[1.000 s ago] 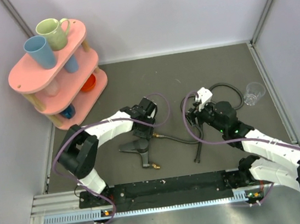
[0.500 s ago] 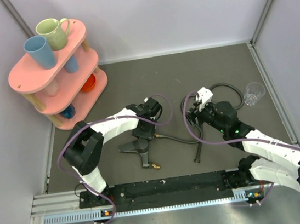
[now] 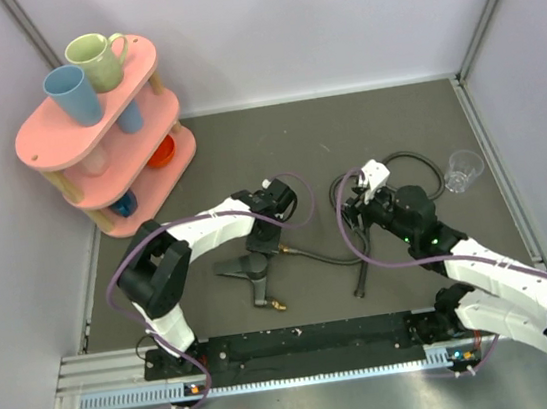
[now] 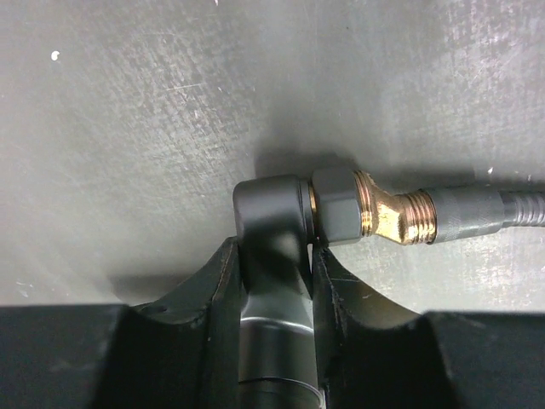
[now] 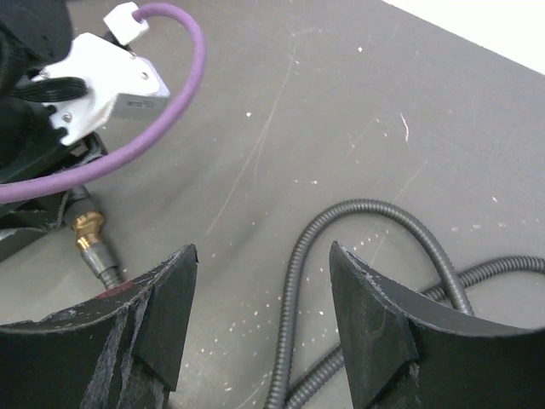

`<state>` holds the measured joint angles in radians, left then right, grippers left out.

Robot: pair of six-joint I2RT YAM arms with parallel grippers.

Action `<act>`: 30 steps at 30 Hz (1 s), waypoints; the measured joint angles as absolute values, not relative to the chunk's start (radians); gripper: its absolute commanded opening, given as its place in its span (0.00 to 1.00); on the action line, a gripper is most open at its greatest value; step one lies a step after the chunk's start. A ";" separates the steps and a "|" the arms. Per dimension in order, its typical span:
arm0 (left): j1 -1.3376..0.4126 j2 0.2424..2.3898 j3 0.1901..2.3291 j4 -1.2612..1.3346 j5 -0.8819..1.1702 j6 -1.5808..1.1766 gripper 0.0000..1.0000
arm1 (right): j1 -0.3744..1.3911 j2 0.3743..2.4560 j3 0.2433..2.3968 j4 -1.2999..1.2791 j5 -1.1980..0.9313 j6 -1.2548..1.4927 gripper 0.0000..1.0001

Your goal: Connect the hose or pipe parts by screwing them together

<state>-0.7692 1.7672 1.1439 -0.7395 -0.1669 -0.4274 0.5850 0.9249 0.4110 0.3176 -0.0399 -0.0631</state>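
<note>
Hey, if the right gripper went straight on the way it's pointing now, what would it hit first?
Probably the back wall: the hose loop lies well below the path of the right gripper, whose jaws stand open. Depth is unclear, so it might touch the table instead.

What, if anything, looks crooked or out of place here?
The brass joint between the fitting and the hose looks askew: the hose end meets the fitting's nut at an angle, so the threads may sit crooked. The left gripper clamps the fitting. Nothing else stands out.
</note>
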 measured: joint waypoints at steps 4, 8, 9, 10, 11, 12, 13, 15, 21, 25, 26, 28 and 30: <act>-0.769 1.760 1.139 -0.735 -0.165 -0.416 0.00 | 0.584 0.920 0.395 0.356 -0.136 -0.085 0.61; -0.758 1.750 1.133 -0.730 -0.117 -0.359 0.00 | 0.603 0.944 0.367 0.446 -0.297 -0.151 0.62; -0.753 1.748 1.133 -0.731 -0.097 -0.339 0.00 | 0.624 0.952 0.357 0.475 -0.326 -0.195 0.62; -0.746 1.747 1.133 -0.733 -0.074 -0.316 0.00 | 0.661 0.958 0.339 0.504 -0.339 -0.247 0.62; -0.738 1.745 1.134 -0.735 -0.051 -0.295 0.00 | 0.709 0.968 0.320 0.540 -0.344 -0.305 0.62; -0.730 1.744 1.135 -0.739 -0.029 -0.276 0.00 | 0.750 0.981 0.304 0.572 -0.347 -0.353 0.62; -0.723 1.743 1.139 -0.746 -0.005 -0.255 0.00 | 0.808 1.007 0.276 0.629 -0.341 -0.418 0.62; -0.709 1.743 1.147 -0.759 0.035 -0.221 0.00 | 0.863 1.056 0.234 0.710 -0.337 -0.513 0.62; -0.659 1.743 1.165 -0.781 0.154 -0.128 0.00 | 0.980 1.176 0.198 0.785 -0.234 -0.732 0.62; -0.632 1.742 1.166 -0.796 0.205 -0.090 0.00 | 1.047 1.291 0.202 0.838 -0.170 -0.815 0.62; -0.626 1.741 1.167 -0.799 0.218 -0.081 0.00 | 1.057 1.318 0.210 0.839 -0.157 -0.831 0.61; -0.617 1.740 1.167 -0.803 0.236 -0.070 0.00 | 1.074 1.362 0.227 0.849 -0.132 -0.856 0.61; -0.614 1.739 1.167 -0.806 0.250 -0.062 0.00 | 1.089 1.405 0.246 0.875 -0.107 -0.876 0.59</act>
